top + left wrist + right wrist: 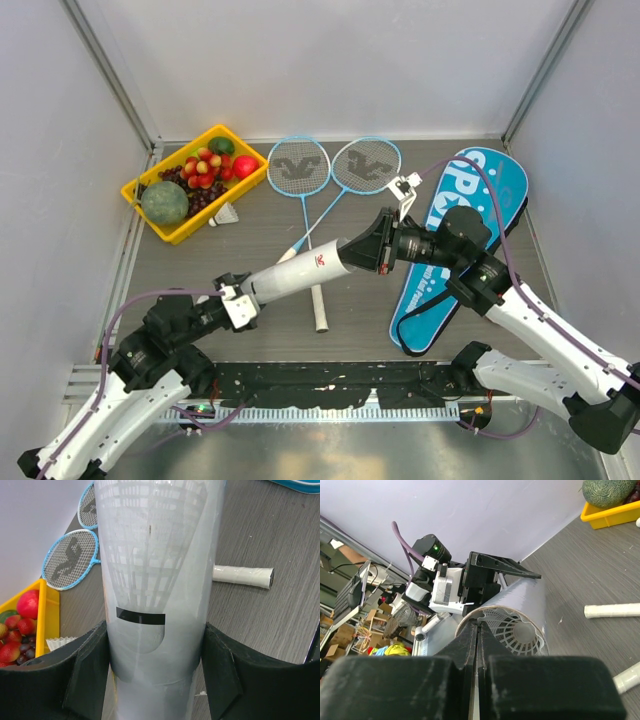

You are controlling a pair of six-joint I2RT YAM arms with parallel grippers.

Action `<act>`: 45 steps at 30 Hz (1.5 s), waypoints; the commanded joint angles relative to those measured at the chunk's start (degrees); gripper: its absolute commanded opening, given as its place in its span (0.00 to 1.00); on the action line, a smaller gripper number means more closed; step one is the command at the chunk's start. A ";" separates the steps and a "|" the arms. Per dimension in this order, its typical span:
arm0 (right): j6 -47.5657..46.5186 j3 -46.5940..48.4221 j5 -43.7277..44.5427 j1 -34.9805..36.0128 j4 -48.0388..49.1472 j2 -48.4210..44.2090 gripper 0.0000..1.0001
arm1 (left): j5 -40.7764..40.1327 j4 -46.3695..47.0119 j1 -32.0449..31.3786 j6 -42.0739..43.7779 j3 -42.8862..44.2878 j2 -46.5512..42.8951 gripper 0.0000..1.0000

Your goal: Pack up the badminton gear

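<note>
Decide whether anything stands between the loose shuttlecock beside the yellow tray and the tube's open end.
Yes. The right gripper, fingers shut, sits at the tube's open end, with another shuttlecock already inside. On the table, the two rackets' shafts cross the path from the loose shuttlecock.

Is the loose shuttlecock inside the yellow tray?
No, the shuttlecock lies on the table just outside the yellow tray wall.
</note>
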 commanded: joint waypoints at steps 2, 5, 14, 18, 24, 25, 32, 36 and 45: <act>0.87 0.09 -0.36 0.29 4.43 0.62 0.05 | 1.90 6.76 0.11 0.87 -0.18 -1.36 0.14; 1.66 -0.35 -0.62 0.20 5.74 0.97 0.05 | 1.72 7.12 0.11 1.05 -0.53 -1.80 0.13; 6.49 -2.20 -1.51 0.29 12.69 2.46 0.05 | 1.11 9.66 0.11 -0.18 -1.59 -4.00 0.12; 5.53 -0.80 -0.02 0.20 9.20 2.38 0.21 | 0.23 9.58 0.11 -0.80 -1.59 -4.18 0.12; 1.31 4.90 4.81 0.12 1.64 0.10 0.58 | -5.38 10.36 0.11 -2.20 -2.64 -5.14 0.12; 0.09 5.62 7.08 0.12 0.31 -0.34 0.62 | -6.96 10.63 0.11 -2.47 -2.82 -5.49 0.12; -6.94 8.44 20.28 -0.06 -1.28 -3.52 0.78 | -22.94 11.69 0.11 -4.66 -0.81 -6.20 0.13; -10.64 9.05 31.43 0.03 -0.93 0.52 0.80 | -35.34 11.60 0.11 -6.86 2.97 -5.06 0.15; -8.89 15.45 32.08 -0.06 11.43 27.99 0.78 | -47.06 12.48 0.11 -7.39 11.06 -9.09 0.12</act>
